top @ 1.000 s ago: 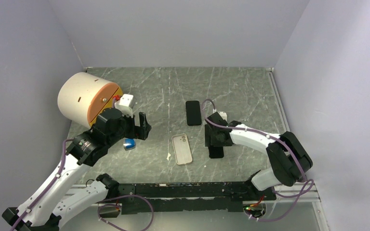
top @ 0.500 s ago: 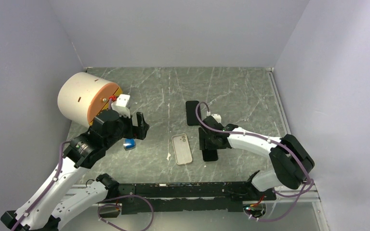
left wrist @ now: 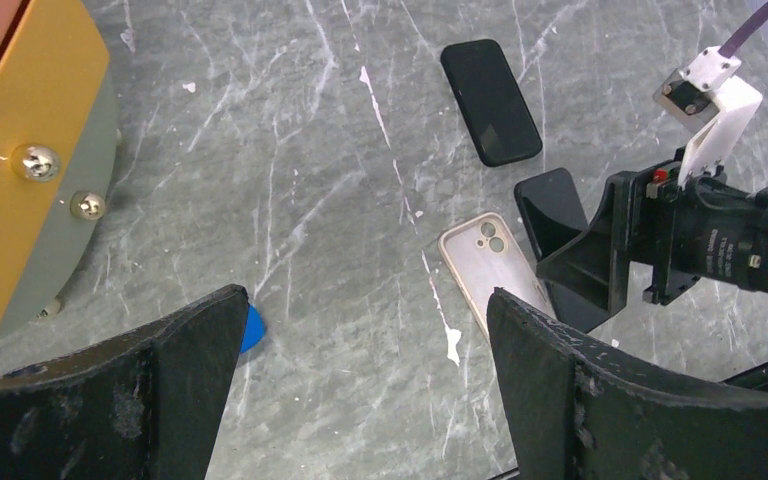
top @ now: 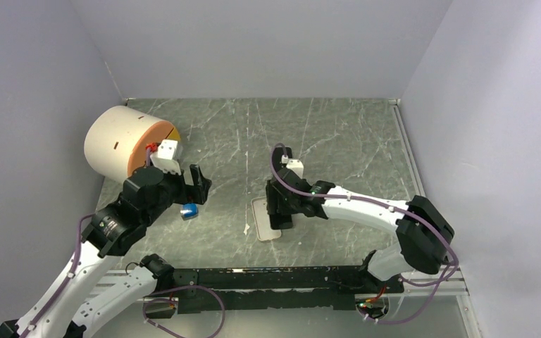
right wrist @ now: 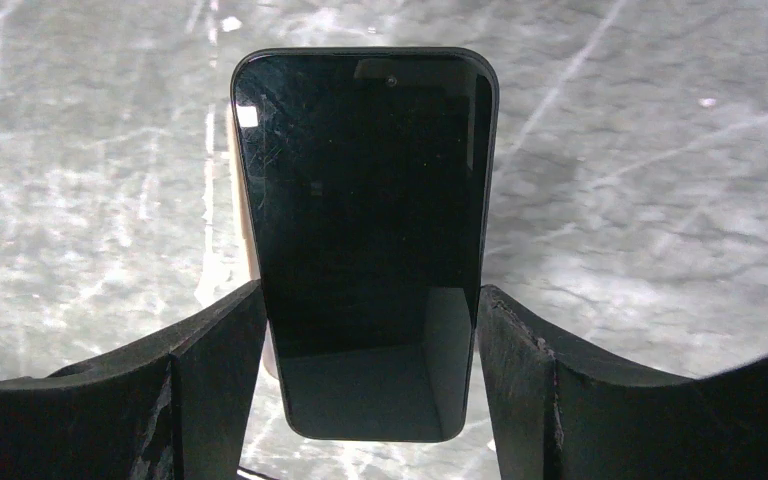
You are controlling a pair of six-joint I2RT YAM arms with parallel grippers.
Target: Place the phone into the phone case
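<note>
Phone gripped by right pincer, partly over phone case flat on tabletop at frame centre. Left pincer spread wide, empty, left of centre.

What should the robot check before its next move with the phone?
1. The phone gripped by the right tool: ok, pinched on its long sides.
2. The phone lined up over the phone case: not ok, the case peeks out along one side.
3. The case's open side facing up: cannot tell.
4. The left tool out of the way: ok, open and apart from the case.
5. The spare black phone clear of the case: ok, lying apart.
</note>
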